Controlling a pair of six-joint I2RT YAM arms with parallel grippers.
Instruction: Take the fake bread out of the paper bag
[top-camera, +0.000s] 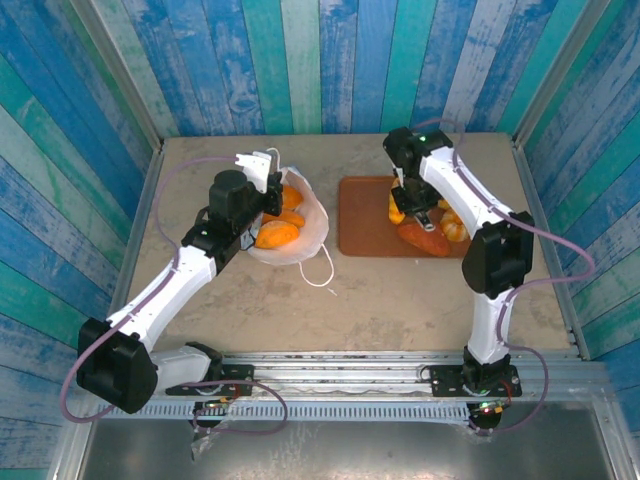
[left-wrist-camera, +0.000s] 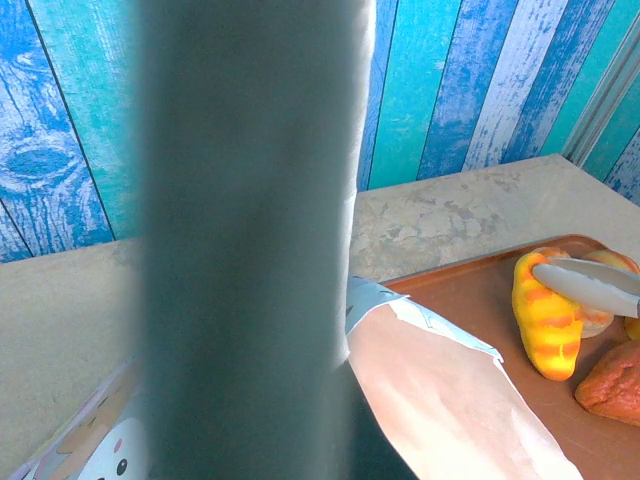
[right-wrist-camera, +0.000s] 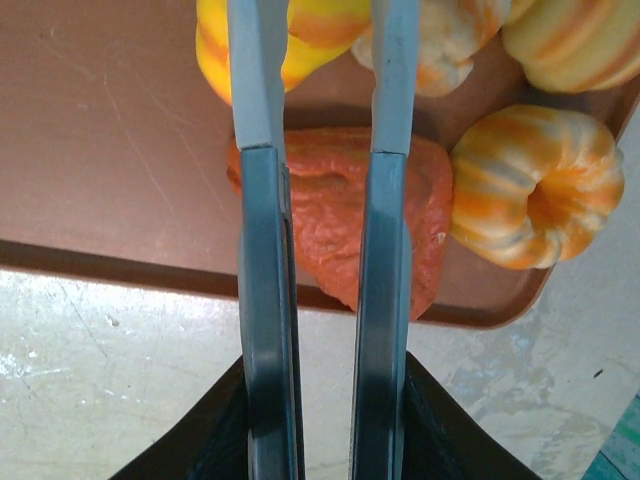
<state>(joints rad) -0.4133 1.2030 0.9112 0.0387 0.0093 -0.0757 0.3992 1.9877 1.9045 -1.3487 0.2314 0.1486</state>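
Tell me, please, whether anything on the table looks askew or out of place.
The paper bag looks slumped, its mouth gaping with bread inside, and one cord handle trails loose on the table. The loaves on the tray lie in a loose heap. Nothing looks spilled or damaged.

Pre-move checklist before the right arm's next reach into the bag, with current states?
1. right hand open, nothing between its fingers: ok.
2. loaf beneath it lies flat on the tray: ok.
3. bag emptied: not ok, orange bread lies inside.
4. bag mouth open toward the top camera: ok.
5. left hand shut at the bag's rim: ok. Whether it really pinches the paper: cannot tell.
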